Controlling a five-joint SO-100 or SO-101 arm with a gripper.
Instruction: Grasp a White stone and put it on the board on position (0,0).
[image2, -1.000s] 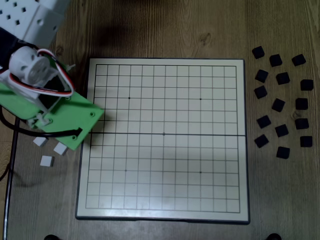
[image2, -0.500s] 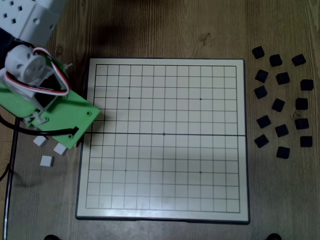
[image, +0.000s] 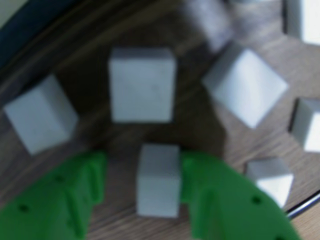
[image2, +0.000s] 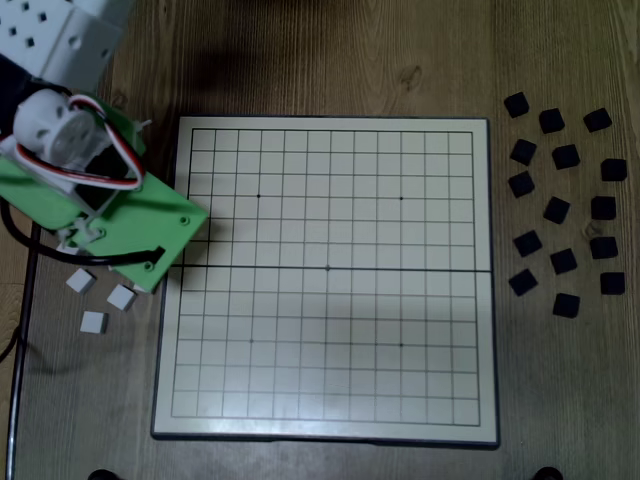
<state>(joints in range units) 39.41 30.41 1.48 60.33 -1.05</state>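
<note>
In the wrist view a White stone (image: 158, 180) lies on the wood between my green fingers (image: 75, 200). My gripper (image: 145, 192) is open around it: the right finger sits against the stone's edge and the left finger stands off with a gap. Several more white stones lie around it, among them one just beyond (image: 142, 84). In the fixed view my green arm (image2: 110, 220) hangs over the white pile left of the board (image2: 330, 300) and hides the fingers. Three white stones (image2: 93, 322) show below it.
Several black stones (image2: 560, 210) are scattered on the wood right of the board. The board's dark rim (image: 35, 35) crosses the wrist view's top left corner. A dark cable (image2: 20, 330) runs down the table's left edge.
The arm shifted a little left, then back right and slightly up, staying over the white pile. No stone has moved.
</note>
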